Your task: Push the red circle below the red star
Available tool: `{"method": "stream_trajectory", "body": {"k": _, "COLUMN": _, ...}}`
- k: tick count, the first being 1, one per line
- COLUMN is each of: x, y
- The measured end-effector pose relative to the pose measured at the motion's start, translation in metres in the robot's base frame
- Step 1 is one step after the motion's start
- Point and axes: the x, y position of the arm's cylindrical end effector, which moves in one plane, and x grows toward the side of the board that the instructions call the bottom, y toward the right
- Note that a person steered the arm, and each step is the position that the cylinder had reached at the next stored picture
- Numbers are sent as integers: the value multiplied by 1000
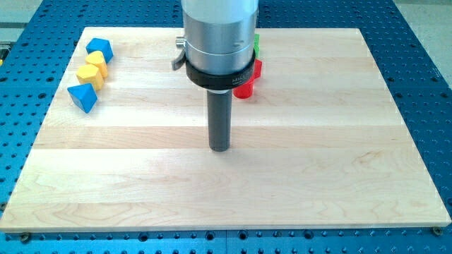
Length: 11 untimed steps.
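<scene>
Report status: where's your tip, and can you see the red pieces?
My tip on bare board, mid-view, touching nothing. Red blocks up and to the view's right, mostly hidden behind my arm; shapes unclear. Green block just above them. Path clear.

text: none legible | faint marks on arm's black collar (220, 76) | too small to read

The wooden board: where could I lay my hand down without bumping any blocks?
Bare wood spans the board right of my tip and along the view's bottom. Crowded spots: the blue block, yellow blocks and blue block at the top left; red blocks and a green block behind the arm.
</scene>
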Motion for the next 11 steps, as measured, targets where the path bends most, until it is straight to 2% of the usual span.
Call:
{"method": "stream_trajectory", "body": {"k": 1, "x": 1, "y": 2}}
{"method": "stream_trajectory", "body": {"k": 2, "x": 31, "y": 15}}
{"method": "stream_trajectory", "body": {"k": 4, "x": 7, "y": 17}}
{"method": "stream_trajectory", "body": {"k": 8, "x": 2, "y": 22}}
{"method": "stream_trajectory", "body": {"k": 10, "x": -30, "y": 23}}
{"method": "stream_trajectory", "body": {"k": 11, "x": -30, "y": 24}}
